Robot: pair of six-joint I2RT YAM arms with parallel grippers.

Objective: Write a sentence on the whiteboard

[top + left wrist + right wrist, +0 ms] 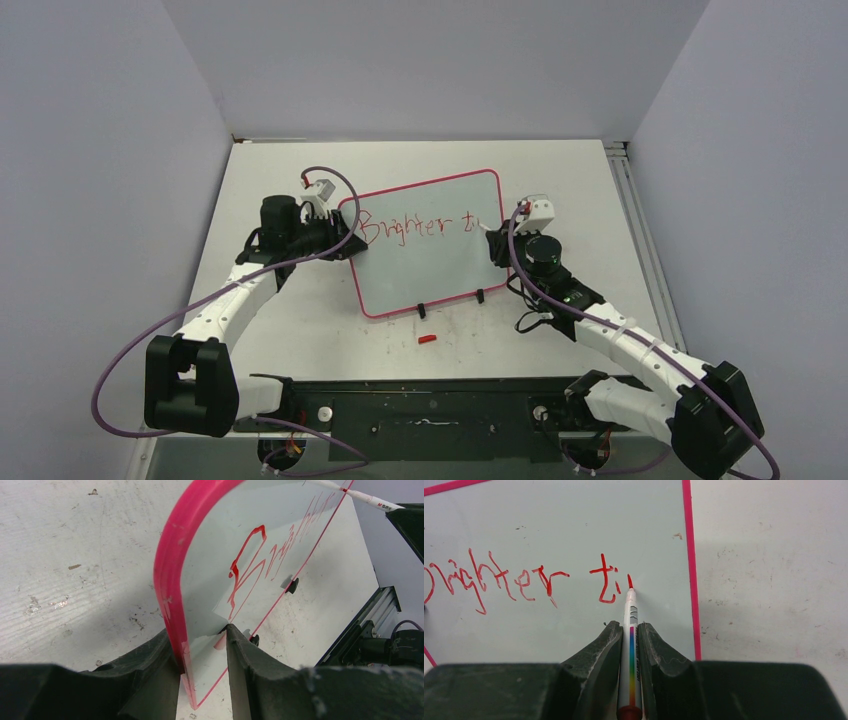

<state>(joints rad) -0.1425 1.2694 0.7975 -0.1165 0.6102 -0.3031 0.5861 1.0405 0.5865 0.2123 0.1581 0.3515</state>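
My left arm reached out from the near left corner, bent at the elbow, and turned in toward the whiteboard (430,270). My left gripper (202,635) was clamped on the left edge of the whiteboard, with the pink frame (167,580) squeezed between its two black fingers (250,655). One finger was on the front face and one was behind.

My right arm reached out from the near right corner and bent in toward the right side of the whiteboard. My right gripper (629,627) was squeezed tight on a marker (631,645). The marker had a white body with a rainbow stripe, and it poked out past my fingertips. Its red tip sat on the white face, near the right edge of the frame.

The sentence (519,580) was not done. It read "Brighter ti" in thin, wobbly red letters, and the marker tip was just to the right of the "ti".

The whiteboard was in the middle of a white table (600,200), a bit crooked. Two small black feet (422,309) showed at its near edge. A small red thing (428,339) lay on the table just in front of the feet. The table was scuffed and speckled. Plain pale walls (400,60) stood on three sides. A purple cable (130,350) looped along each arm.
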